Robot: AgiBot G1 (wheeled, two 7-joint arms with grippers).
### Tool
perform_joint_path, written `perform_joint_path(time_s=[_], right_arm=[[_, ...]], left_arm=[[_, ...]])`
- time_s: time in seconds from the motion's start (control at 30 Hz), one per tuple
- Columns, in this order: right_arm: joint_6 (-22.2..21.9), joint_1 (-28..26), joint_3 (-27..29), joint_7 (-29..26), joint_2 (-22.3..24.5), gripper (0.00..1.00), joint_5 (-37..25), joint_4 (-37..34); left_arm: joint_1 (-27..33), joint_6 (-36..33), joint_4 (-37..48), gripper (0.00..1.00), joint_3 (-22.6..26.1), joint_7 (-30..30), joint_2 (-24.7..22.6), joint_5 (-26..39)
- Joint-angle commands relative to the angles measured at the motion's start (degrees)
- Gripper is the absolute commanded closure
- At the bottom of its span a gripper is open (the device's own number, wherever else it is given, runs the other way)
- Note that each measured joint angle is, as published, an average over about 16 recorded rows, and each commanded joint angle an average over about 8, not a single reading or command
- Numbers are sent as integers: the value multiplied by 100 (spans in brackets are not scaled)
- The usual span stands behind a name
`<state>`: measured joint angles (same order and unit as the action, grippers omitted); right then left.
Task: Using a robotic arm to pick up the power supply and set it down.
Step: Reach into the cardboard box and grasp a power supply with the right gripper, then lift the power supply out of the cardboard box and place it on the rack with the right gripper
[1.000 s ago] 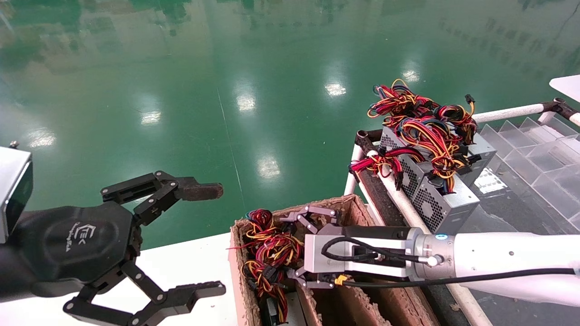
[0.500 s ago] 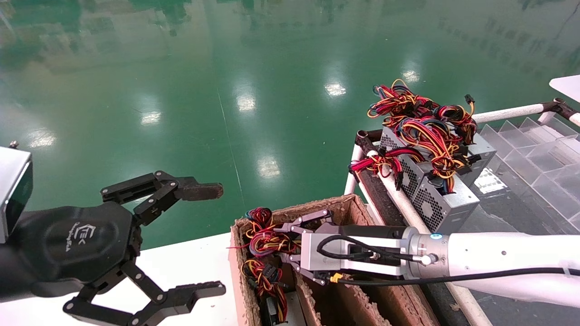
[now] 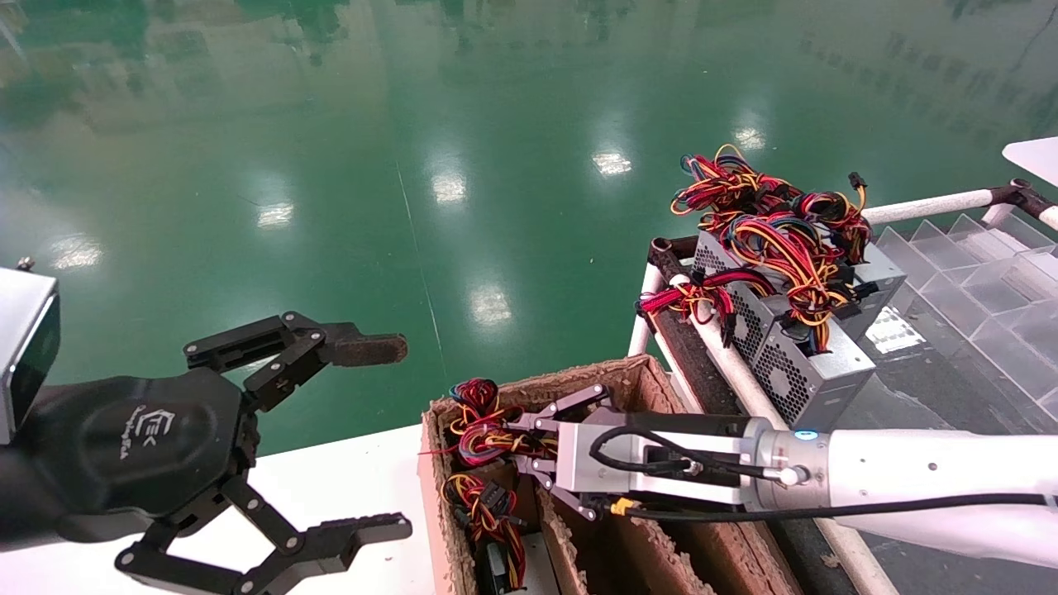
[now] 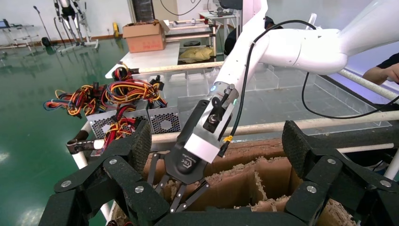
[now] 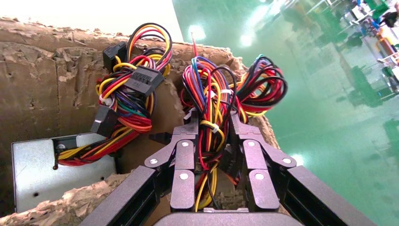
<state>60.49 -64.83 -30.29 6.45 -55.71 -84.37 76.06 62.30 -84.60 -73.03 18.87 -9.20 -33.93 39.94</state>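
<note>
My right gripper (image 3: 519, 446) reaches down into the far end compartment of a brown cardboard box (image 3: 630, 368). Its grey fingers (image 5: 186, 141) are shut on the red, yellow and black wire bunch (image 5: 211, 89) of a power supply (image 3: 483, 430). That unit's metal body is almost wholly hidden under the wires and fingers. The left wrist view shows the same gripper (image 4: 175, 203) from outside, pointing down into the box. My left gripper (image 3: 388, 438) hangs open and idle at the left, over the white table's edge.
Another power supply (image 5: 44, 169) with its own wire bunch (image 5: 131, 94) sits in the neighbouring compartment. Two more units (image 3: 798, 364) under tangled cables lie on the pipe-framed rack at right, beside clear plastic dividers (image 3: 975, 289). Green floor lies beyond.
The right gripper's fingers, spread wide a second ago, have closed onto the wire bunch, and the hand has stayed at about the same height. The left arm has not moved.
</note>
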Motion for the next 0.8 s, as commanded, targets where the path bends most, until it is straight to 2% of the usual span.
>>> perform_joint_path(time_s=[0.03,0.4,0.8], right_arm=[[-6,27,37,13,29,100,66,25],[64,140,786,368,486,100,1210,117],[430,126,1926,552,1268,100,2790,126]], left_arm=[[0,0,0,0,0,0,0,0],[0,1,0,0,2,1,1,-1],[1,1,0,0,4,2,1,-2]])
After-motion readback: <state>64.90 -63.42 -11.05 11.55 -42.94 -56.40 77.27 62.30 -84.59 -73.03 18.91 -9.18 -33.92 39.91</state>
